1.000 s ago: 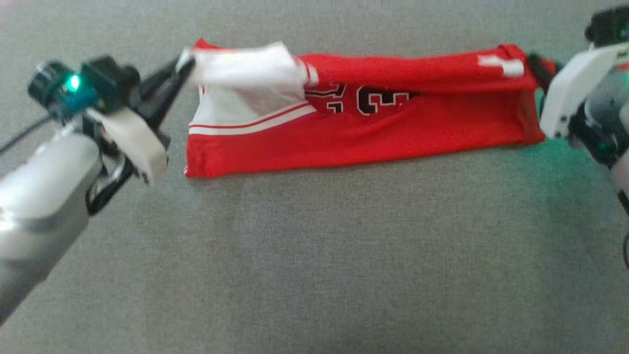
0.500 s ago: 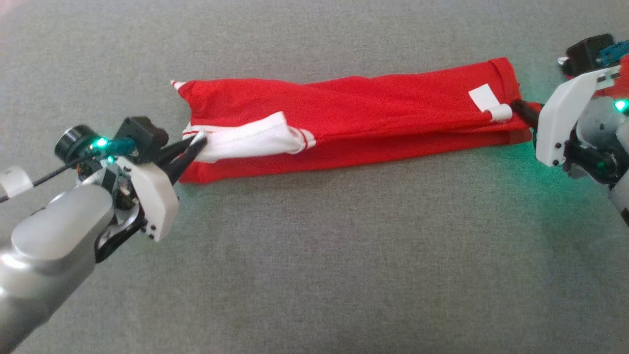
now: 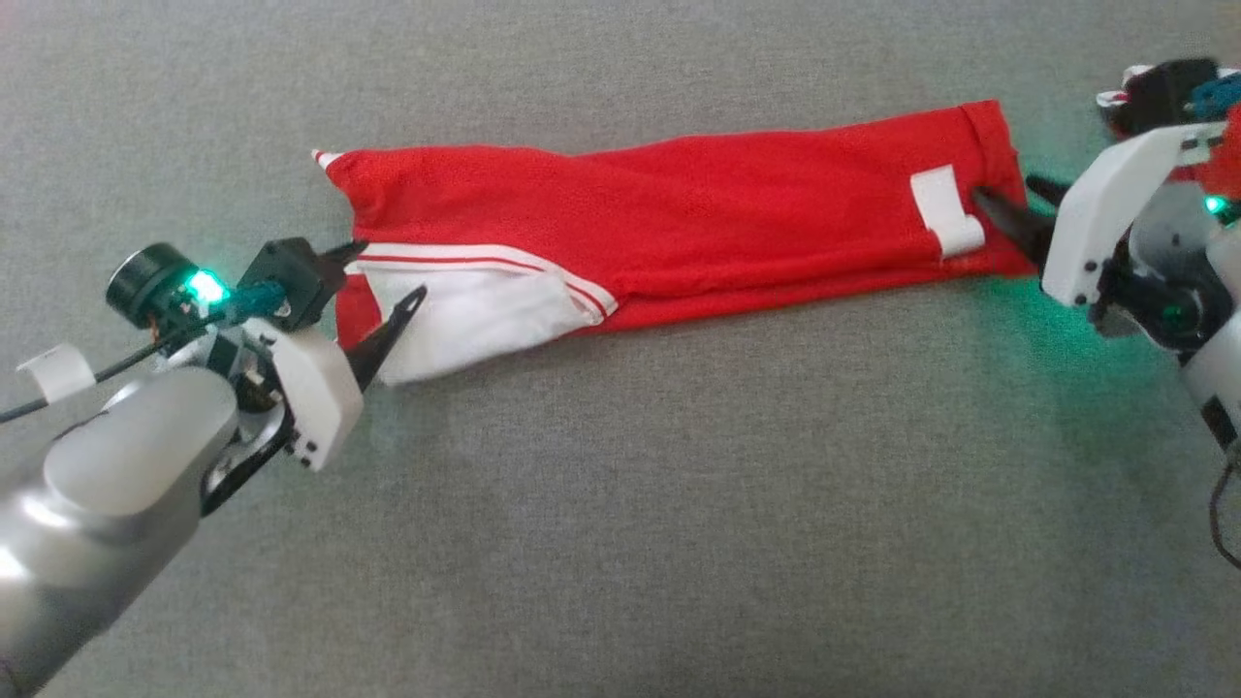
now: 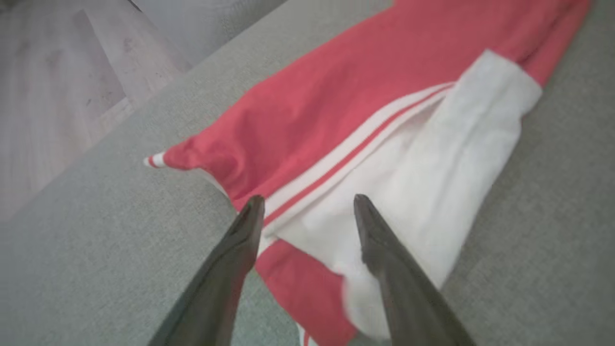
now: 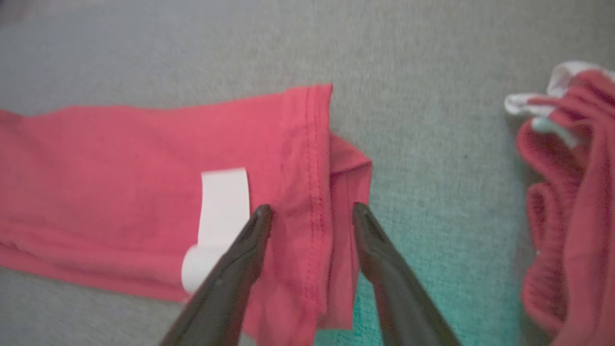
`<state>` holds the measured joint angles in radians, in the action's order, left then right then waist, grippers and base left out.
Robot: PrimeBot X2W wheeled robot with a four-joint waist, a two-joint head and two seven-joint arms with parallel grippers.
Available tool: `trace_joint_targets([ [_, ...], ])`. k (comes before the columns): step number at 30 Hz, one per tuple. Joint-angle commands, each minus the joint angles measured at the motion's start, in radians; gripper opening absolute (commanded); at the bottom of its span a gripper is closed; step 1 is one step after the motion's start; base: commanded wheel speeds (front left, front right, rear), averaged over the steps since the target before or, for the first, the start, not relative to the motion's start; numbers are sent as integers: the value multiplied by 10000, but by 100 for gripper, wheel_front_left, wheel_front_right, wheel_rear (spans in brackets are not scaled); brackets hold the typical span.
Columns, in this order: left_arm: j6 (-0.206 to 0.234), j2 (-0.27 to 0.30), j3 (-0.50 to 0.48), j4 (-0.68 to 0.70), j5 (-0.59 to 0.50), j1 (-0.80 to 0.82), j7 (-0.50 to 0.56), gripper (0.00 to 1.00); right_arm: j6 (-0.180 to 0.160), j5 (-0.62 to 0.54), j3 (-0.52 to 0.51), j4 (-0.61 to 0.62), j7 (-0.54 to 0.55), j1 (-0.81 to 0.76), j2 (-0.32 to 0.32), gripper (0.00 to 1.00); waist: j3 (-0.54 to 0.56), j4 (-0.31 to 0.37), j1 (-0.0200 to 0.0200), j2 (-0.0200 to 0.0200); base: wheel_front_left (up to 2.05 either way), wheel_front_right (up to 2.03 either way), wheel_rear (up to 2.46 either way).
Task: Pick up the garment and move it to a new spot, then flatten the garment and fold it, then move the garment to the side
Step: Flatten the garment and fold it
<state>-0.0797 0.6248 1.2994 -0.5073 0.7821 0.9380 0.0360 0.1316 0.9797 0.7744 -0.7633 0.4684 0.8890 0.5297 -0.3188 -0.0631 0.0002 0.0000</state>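
left gripper [image 3: 388, 271]: jaws stand wide apart, not pinching cloth. in the left wrist view the gripper [image 4: 308, 199] straddles the striped edge at the garment's sleeve end, one fingertip over red cloth, the other over the white panel [image 4: 456, 158]. cannot tell whether the tips touch the fabric.

right gripper [image 3: 1003, 186]: jaws also spread, at the garment's opposite, hemmed end. in the right wrist view the gripper [image 5: 311, 206] has the stitched hem lying in the gap between the tips; one tip sits just beside the white label [image 5: 221, 202]. contact with cloth: cannot tell.

garment [image 3: 727, 213]: red jersey, folded into a long narrow band, lying flat between the two grippers. the white panel [image 3: 475, 310] with its red-and-white stripes pokes out at the end by the left gripper; the white label [image 3: 945, 208] sits near the other end, its lower edge curled.

grey padded surface [image 3: 620, 504] lies under the garment on all sides. a second red heap [image 5: 571, 202] lies apart from the garment, beyond its hemmed end. wooden floor [image 4: 48, 96] shows past the surface's edge, beyond the garment's sleeve end.
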Motion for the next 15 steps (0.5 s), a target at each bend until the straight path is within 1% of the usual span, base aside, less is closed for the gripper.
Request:
trace_joint_targets([
  [1, 273, 228, -574, 38, 12, 510, -328, 100, -9, 96, -286, 214, -419, -54, -44, 100, 86, 22, -2, 0, 0, 0, 0],
  [3, 687, 160, -894, -9, 59, 581, -781, 100, -9, 111, -580, 328, -1034, 6, -177, 100, 221, 63, -2, 0, 0, 0, 0],
  [5, 1214, 76, -1391, -9, 227, 602, -1461, 100, -9, 156, -977, 485, -1898, 45, -360, 100, 386, 112, -2, 0, 0, 0, 0],
  [7, 1706, -59, -1999, 83, 531, 534, -2260, 100, -9, 96, -1368, 622, -2882, 44, -540, 100, 558, 151, -2, 0, 0, 0, 0],
  [9, 2111, -301, -2794, 406, 1015, 326, -2763, 100, -9, -135, -1613, 740, -3797, -43, -704, 100, 760, 178, -2, 0, 0, 0, 0],
  [12, 2673, -546, -3914, 1113, 1271, -218, -2959, 100, -9, -234, -2226, 906, -5131, -320, -1065, 100, 1082, 197, -2, 0, 0, 0, 0],
  [14, 2999, -708, -4859, 1756, 1104, -786, -2969, 100, -9, -590, -2460, 997, -5896, -555, -1238, 100, 1256, 213, -2, 0, 0, 0, 0],
  [15, 3082, -805, -5316, 2030, 1015, -1186, -2971, 100, -9, -777, -2587, 1018, -6254, -710, -1341, 100, 1346, 223, -2, 0, 0, 0, 0],
])
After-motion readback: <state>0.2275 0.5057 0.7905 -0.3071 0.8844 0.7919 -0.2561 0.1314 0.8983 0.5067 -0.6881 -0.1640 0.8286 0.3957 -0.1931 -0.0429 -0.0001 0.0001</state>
